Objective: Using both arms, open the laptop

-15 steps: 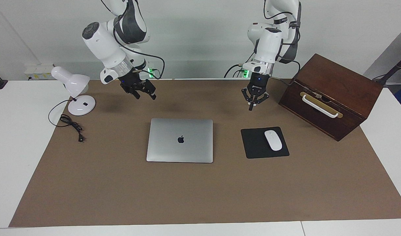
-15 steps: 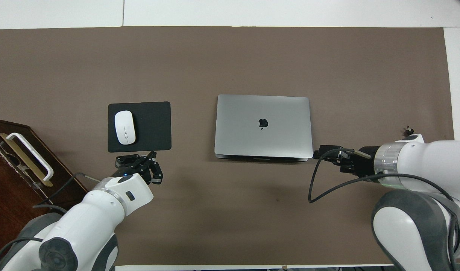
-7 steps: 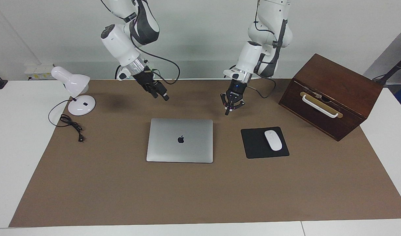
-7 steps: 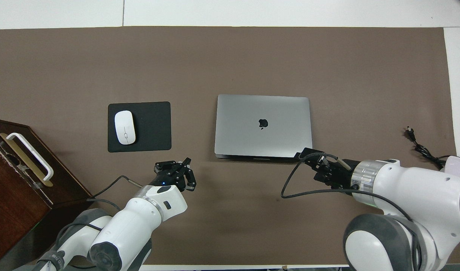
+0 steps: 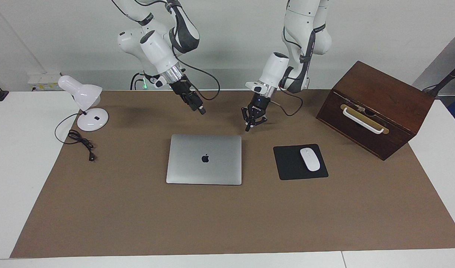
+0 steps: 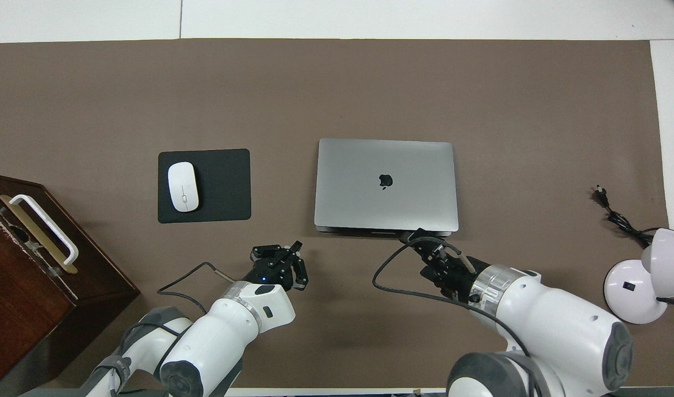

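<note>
The silver-grey laptop lies closed on the brown mat, apple logo up; it also shows in the overhead view. My right gripper hangs in the air over the mat just off the laptop's edge nearer the robots, and in the overhead view its tip is close to that edge. My left gripper is shut and empty, low over the mat beside the laptop's corner toward the left arm's end; it also shows in the overhead view. Neither gripper touches the laptop.
A black mouse pad with a white mouse lies beside the laptop toward the left arm's end. A dark wooden box with a white handle stands past it. A white desk lamp and its cord are at the right arm's end.
Both arms have swung toward the middle. The right gripper has come along the laptop's near edge, and the left gripper has moved from the mouse pad toward the laptop's corner.
</note>
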`<state>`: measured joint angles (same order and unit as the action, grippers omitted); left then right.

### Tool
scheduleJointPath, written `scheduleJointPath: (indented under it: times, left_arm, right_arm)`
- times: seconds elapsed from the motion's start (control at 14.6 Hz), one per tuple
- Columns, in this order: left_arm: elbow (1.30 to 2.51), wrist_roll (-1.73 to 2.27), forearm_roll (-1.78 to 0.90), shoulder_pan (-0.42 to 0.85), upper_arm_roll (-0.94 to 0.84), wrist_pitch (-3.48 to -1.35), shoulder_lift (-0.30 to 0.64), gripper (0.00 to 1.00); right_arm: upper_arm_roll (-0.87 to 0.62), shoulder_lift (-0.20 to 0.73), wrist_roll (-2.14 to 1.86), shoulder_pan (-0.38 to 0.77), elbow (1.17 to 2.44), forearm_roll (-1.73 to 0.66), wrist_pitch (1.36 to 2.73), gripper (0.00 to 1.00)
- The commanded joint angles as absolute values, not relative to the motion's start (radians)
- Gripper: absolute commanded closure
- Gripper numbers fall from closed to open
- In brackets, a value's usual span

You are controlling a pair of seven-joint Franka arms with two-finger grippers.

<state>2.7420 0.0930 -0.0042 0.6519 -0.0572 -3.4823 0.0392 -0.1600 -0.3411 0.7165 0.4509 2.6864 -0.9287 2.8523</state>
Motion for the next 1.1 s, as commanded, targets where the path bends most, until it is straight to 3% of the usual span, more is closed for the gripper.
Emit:
scheduleJointPath:
  times: [0.0, 0.55, 1.03]
  left_arm:
    - [2.686, 0.104, -0.002, 0.669, -0.043, -3.505, 0.093, 1.00]
    - [2.562, 0.100, 0.002, 0.667, -0.038, -3.505, 0.215, 1.00]
    - [2.525, 0.092, 0.009, 0.672, -0.037, -3.505, 0.249, 1.00]
  right_arm:
    - [-0.160, -0.278, 0.723, 0.503, 2.688, -0.992, 2.956, 0.00]
    - [-0.158, -0.200, 0.634, 0.520, 2.691, -1.026, 2.994, 0.00]
    - [-0.158, -0.180, 0.558, 0.509, 2.688, -1.026, 2.994, 0.00]
